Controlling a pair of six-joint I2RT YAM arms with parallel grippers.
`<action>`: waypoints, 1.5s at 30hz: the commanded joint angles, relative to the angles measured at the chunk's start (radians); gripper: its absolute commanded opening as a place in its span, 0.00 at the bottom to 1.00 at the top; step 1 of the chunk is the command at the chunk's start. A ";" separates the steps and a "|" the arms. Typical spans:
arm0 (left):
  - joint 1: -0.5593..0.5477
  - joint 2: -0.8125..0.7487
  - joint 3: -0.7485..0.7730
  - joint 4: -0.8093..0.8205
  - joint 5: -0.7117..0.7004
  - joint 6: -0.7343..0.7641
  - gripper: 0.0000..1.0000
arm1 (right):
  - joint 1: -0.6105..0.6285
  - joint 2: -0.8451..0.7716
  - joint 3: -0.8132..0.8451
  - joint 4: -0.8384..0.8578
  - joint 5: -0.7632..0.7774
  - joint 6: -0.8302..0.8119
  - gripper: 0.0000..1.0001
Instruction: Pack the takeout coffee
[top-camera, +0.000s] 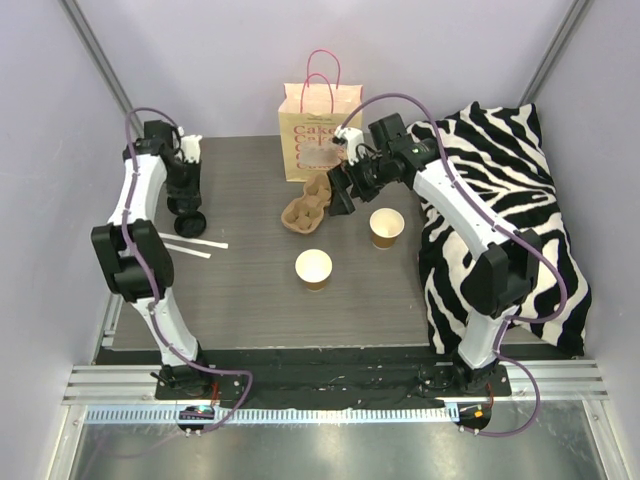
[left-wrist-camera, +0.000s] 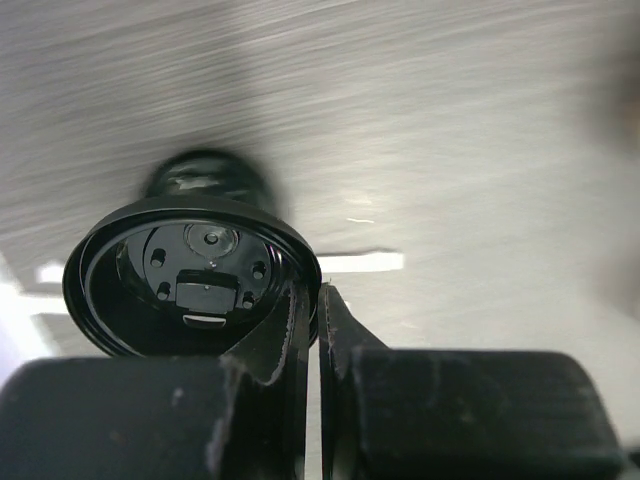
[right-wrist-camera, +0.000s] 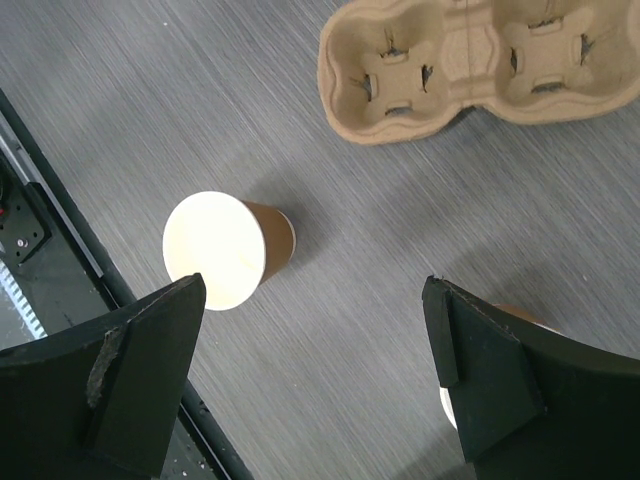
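A dark wood-grain table (top-camera: 250, 300) is carrying everything, with a zebra-print cloth (top-camera: 500, 200) lying bunched along its right side. A paper bag (top-camera: 305, 130) printed with "Cake" is standing upright at the back centre, its pink handles sticking up. Just in front of it, a pulp cup carrier (top-camera: 307, 205) is lying with its cup holes empty. The right gripper (top-camera: 340, 195) is hovering beside the carrier's right end with its jaws spread wide apart and gripping nothing. Two open paper cups are standing uncovered: the right cup (top-camera: 386, 228) is sitting near that gripper, and the near cup (top-camera: 313, 268) is standing closer to the arm bases, apart from it. At the table's left, the left gripper (left-wrist-camera: 318, 300) is pinching the rim of a black lid (left-wrist-camera: 150, 290), jaws squeezed nearly together on it; a second black lid is lying on the table behind it. Two white strips (top-camera: 190, 245) are lying flat just in front of the lid.
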 joint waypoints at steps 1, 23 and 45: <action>-0.041 -0.195 0.083 -0.115 0.415 0.002 0.00 | 0.003 0.001 0.077 0.031 -0.039 -0.008 1.00; -0.358 -0.637 -0.483 1.548 1.171 -1.573 0.00 | -0.006 -0.675 -0.491 0.712 -0.203 0.012 0.98; -0.411 -0.651 -0.383 1.806 1.115 -1.558 0.00 | -0.021 -0.580 -0.638 1.411 -0.205 1.414 0.75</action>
